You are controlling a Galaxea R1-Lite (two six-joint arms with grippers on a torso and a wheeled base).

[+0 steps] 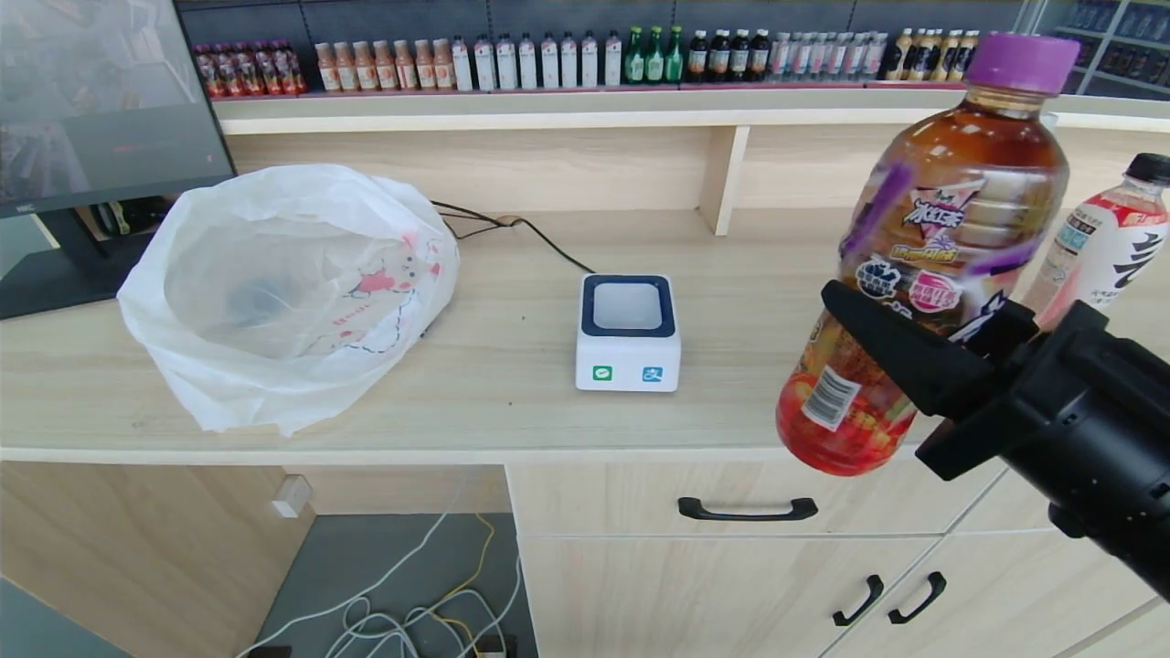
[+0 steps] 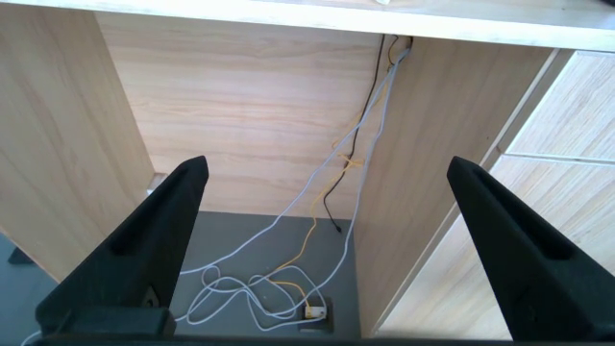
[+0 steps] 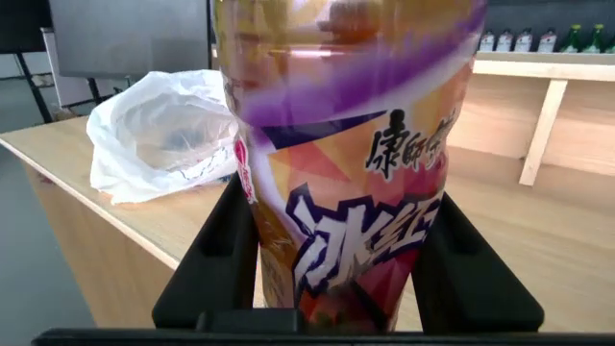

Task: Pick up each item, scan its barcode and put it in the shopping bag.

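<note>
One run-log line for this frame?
right hand: shut on tea bottle, right of scanner | left hand: open, empty | shopping bag: open, left of scanner

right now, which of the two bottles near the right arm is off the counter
The purple-capped tea bottle, clamped in the right gripper; the black-capped bottle stands behind it.

Bright, even light; soft shadow beside shopping bag [image 1: 292, 302]; faint sheen on bottle [image 1: 960, 183].

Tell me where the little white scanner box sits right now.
In the head view the scanner box sits on the counter, right of the white shopping bag and left of the tea bottle in the right pincer.
</note>
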